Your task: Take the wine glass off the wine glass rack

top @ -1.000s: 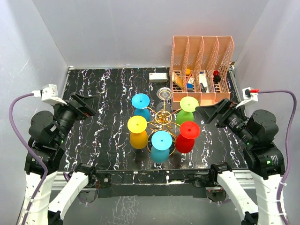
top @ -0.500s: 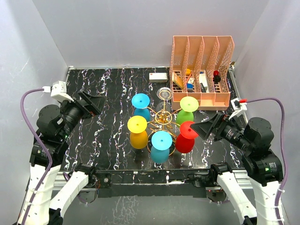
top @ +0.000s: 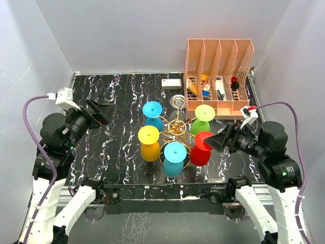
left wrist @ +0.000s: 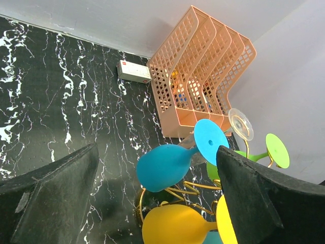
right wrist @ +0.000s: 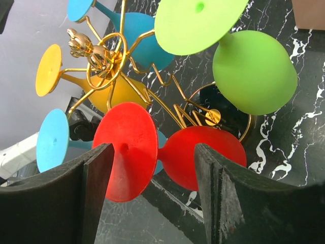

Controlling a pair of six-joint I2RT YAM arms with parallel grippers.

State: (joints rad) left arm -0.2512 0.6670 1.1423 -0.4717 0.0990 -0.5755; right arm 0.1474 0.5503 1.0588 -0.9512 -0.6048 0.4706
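**Right pincer lines up on the red glass**

The right pincer (top: 211, 143) hovers at the rack's right side with its fingers spread apart and nothing held. From its own wrist camera the red wine glass (right wrist: 203, 152) sits right between the two fingers, foot disc to the left and bowl to the right, tilted on its gold arm. I cannot tell whether either finger touches it yet.

The wine glass rack (top: 176, 127) stands mid-tabletop (top: 111, 96) with the other coloured glasses hung around its post. The red one hangs on the near right arm, just beside the green glass (top: 201, 123).

To do this well, I'd say the pincer should close gently on the narrow part between foot and bowl. Then it should raise the glass a touch and draw it outward along the loop, away from the post, until the foot slips free. The wire stand looks light, so a sideways tug could drag or tip it and knock the neighbours.

The left pincer (top: 101, 113) waits well off to the left, fingers apart, empty.
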